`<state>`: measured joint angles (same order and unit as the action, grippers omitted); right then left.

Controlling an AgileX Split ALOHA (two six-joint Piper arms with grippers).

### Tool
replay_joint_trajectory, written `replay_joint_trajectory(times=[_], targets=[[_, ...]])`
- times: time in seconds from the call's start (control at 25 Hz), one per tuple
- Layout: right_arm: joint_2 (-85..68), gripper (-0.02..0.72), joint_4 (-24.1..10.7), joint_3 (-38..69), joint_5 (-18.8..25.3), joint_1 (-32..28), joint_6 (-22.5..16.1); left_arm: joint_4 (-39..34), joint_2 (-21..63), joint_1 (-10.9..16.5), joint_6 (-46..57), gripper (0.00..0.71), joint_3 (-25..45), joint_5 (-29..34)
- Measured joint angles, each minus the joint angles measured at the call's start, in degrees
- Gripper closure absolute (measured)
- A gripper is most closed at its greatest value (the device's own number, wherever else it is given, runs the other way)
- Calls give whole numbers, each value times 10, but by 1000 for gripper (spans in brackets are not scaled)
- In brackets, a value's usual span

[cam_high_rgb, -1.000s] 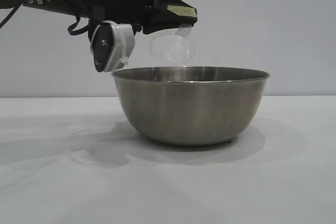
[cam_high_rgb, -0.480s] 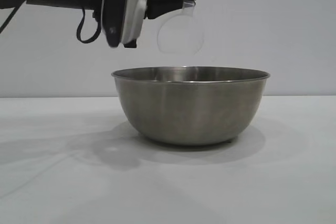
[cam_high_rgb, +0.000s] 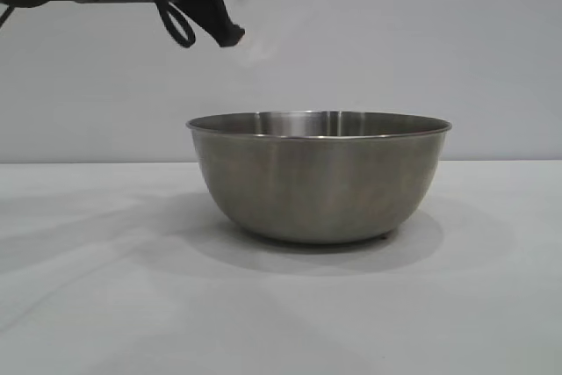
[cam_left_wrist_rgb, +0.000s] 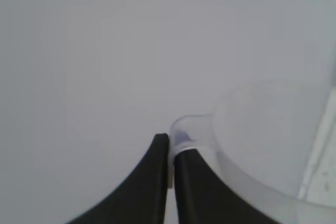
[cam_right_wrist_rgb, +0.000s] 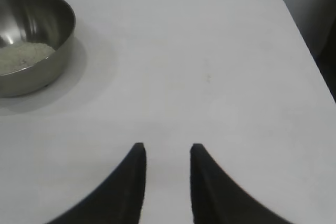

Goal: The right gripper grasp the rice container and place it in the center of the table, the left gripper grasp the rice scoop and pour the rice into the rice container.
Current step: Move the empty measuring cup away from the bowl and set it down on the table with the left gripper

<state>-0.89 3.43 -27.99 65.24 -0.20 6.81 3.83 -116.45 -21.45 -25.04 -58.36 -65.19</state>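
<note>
Since a second ago: left gripper (cam_high_rgb: pixel 230 6) lifted from just over the near-left rim of the rice container (cam_high_rgb: pixel 320 178) and drawn up and left, now high at upper left, clear of the bowl. Rolled over as well, white wrist-camera housing gone from sight. Rice scoop (cam_left_wrist_rgb: pixel 247 145) carried along, pinched by its loop handle between the closed fingers in the left wrist view; in the exterior view only a faint pale smear beside the fingertips, probably the cup, too blurred to be sure. Rice (cam_right_wrist_rgb: pixel 22 56) lying in the bottom of the container, seen from the right wrist. Judged: pour done, arm retreating with an empty scoop; container already set mid-tabletop, so task near its end, only setting the scoop down possibly left. Right gripper (cam_right_wrist_rgb: pixel 167 156) parked over bare tabletop (cam_right_wrist_rgb: pixel 210 77) well to the right of the bowl, fingers parted, holding nothing. Materials: container brushed steel, round, deep, thin rolled rim, soft vertical reflections, resting flat with a grey shadow beneath. Scoop thin translucent plastic, round wall, nearly lost against the pale wall. Rice a low off-white granular heap. Tabletop matte white, smooth. Gripper fingers black, curved, tapering to points.
</note>
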Motion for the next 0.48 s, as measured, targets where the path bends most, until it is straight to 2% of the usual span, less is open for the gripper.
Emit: replay_joint_trajectory(times=[0.48], targets=[[0, 498, 0, 0, 0, 0, 0, 119, 0, 8, 96, 710, 131, 1]])
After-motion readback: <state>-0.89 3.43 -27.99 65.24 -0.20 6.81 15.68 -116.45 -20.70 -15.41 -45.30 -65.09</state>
